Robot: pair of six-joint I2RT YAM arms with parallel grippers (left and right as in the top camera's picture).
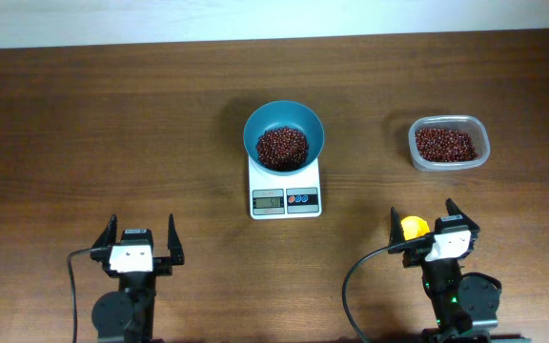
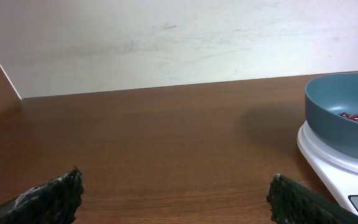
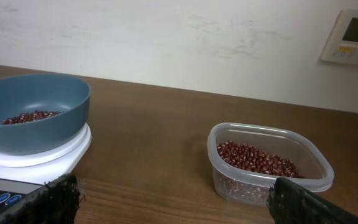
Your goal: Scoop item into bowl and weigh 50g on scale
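The teal bowl (image 1: 254, 131) is sitting on the white scale (image 1: 310, 181), holding a heap of red-brown beans (image 1: 283, 146) (more are lying in the clear tub (image 1: 481, 145), well off to the scale's right). On the scale's near side, the left tool (image 1: 142, 222) and right tool (image 1: 423, 213) are both hovering spread wide, gripping nothing.

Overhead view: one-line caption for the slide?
Teal bowl of red beans on the white scale, clear tub to its right, left hand and right hand open.
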